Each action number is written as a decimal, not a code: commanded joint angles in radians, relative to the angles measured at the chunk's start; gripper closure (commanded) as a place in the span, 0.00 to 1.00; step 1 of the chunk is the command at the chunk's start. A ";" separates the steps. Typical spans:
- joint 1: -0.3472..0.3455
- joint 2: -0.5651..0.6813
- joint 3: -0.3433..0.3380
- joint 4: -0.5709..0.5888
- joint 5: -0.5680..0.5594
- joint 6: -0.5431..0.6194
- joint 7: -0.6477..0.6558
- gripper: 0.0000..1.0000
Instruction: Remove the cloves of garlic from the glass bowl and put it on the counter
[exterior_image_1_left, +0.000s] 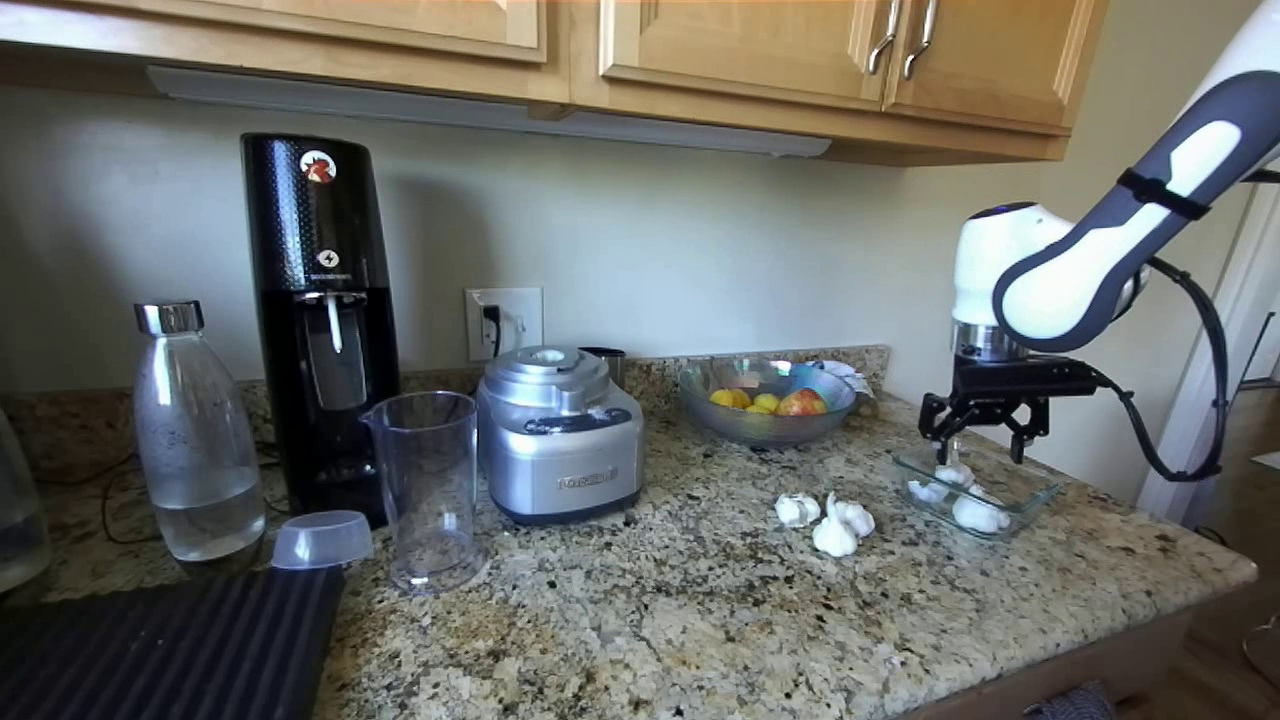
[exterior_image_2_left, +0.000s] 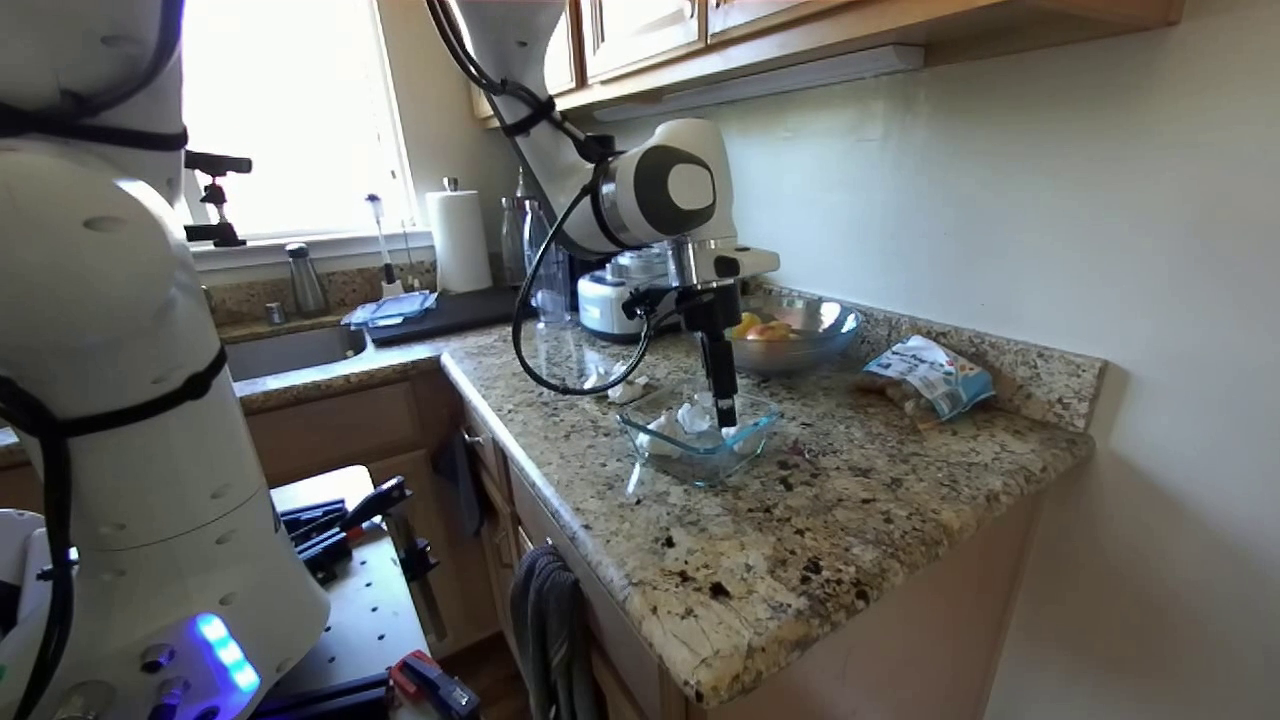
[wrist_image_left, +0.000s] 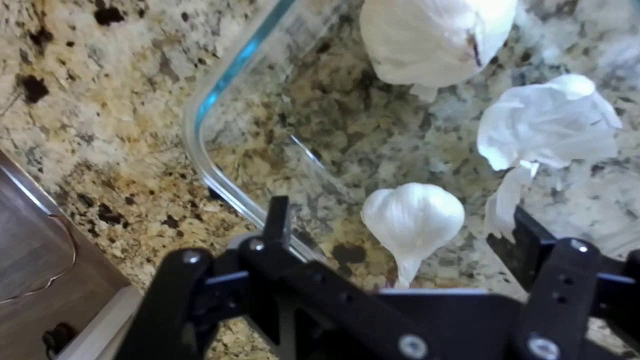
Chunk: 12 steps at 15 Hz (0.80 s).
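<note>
On counter (exterior_image_1_left: 640, 620): 3 garlic (exterior_image_1_left: 834, 537), seemingly done. In bowl (wrist_image_left: 234, 65): 3 garlic (wrist_image_left: 413, 215), yet to lift out. Gripper (exterior_image_1_left: 980, 456): spread wide, holding nothing.

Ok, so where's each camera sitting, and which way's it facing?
An exterior view: higher than the counter, facing its back wall; arm and gripper show.
An exterior view: past the counter's end, looking along it toward the sink; robot base, arm and gripper show.
Wrist view: above the glass bowl, looking down; open gripper shows.
Both exterior views share the fruit bowl.
</note>
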 joint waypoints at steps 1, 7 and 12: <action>-0.031 0.025 0.008 -0.010 0.048 0.004 -0.025 0.00; -0.019 0.060 -0.001 -0.024 0.063 0.126 -0.035 0.00; -0.009 0.071 -0.005 -0.030 0.071 0.180 -0.066 0.00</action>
